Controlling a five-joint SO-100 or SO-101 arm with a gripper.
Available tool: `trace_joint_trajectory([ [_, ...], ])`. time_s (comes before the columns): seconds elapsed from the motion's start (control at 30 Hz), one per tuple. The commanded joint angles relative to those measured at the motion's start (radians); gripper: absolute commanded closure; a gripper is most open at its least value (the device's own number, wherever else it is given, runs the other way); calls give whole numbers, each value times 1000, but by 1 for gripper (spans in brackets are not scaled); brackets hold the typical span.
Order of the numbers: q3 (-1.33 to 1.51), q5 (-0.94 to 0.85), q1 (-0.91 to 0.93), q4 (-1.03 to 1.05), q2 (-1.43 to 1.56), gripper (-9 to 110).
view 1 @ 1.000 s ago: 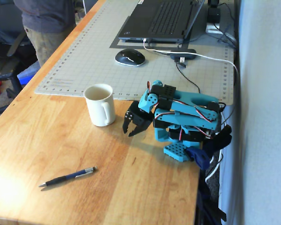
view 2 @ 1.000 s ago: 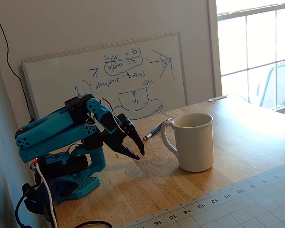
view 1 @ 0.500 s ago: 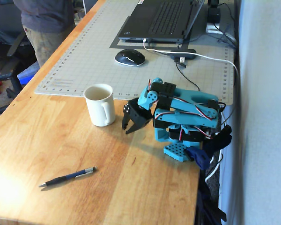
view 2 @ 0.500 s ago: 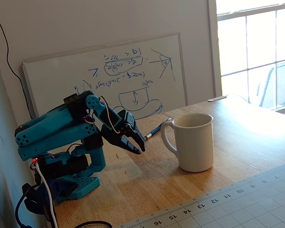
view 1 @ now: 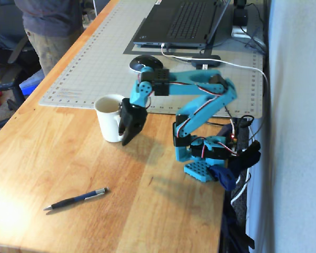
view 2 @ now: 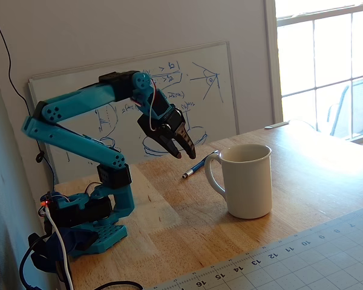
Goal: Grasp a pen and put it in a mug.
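Observation:
The dark blue pen [view 1: 76, 200] lies flat on the wooden table near its front left in a fixed view; in the other fixed view only part of the pen [view 2: 196, 167] shows, behind the mug's handle. The cream-white mug [view 1: 109, 118] stands upright and looks empty [view 2: 247, 181]. My black gripper [view 1: 127, 138] hangs in the air right beside the mug's handle, fingers pointing down [view 2: 184, 154]. Its jaws look slightly parted and hold nothing. The gripper is well away from the pen.
A grey cutting mat [view 1: 110, 58] carries a laptop [view 1: 184, 23] and a black mouse [view 1: 146, 63] behind the mug. A whiteboard [view 2: 139, 109] leans on the wall. A person [view 1: 50, 26] stands at the table's far left. The arm base [view 1: 205, 158] is clamped at the table's right edge.

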Motion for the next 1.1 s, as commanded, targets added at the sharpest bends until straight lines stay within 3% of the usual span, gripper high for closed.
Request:
trace_joint_trajectory([
  [0.0,-287,195,-112,-14,-278,81],
  [0.33,-767,495,-321,-14,-793,80],
  [0.67,-1112,488,-359,-14,-1166,80],
  [1.07,-1269,485,-350,-12,-1336,80],
])
